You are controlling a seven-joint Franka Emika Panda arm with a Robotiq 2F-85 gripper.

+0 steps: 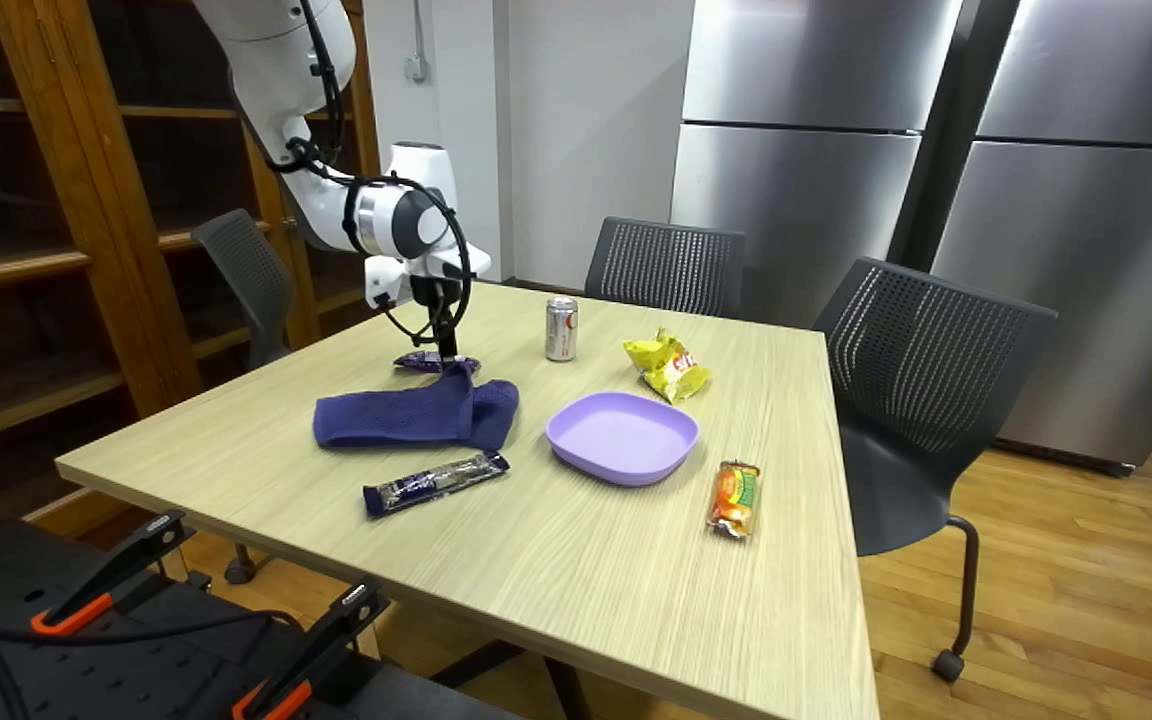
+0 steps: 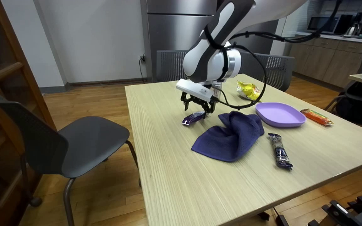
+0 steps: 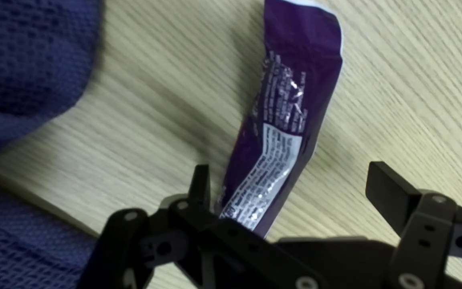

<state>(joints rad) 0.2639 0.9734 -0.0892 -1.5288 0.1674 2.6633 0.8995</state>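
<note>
Bright light filled both exterior views, glaring off the steel fridges (image 1: 796, 210). In my wrist view, glints dotted the purple wrapper (image 3: 283, 116) near my fingers (image 3: 391, 194), soft shadow lay at its nine o'clock, and the blue cloth (image 3: 30, 56) toward ten o'clock looked blurred.

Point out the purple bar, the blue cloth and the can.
Purple bar (image 3: 284, 117), wrist view: middle of its wrapper.
Blue cloth (image 2: 236, 136), in an exterior view: folded middle.
Can (image 1: 561, 332), in an exterior view: its side.

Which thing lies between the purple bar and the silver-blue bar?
The blue cloth lies between the purple bar and the silver-blue bar; both exterior views show this.
</note>
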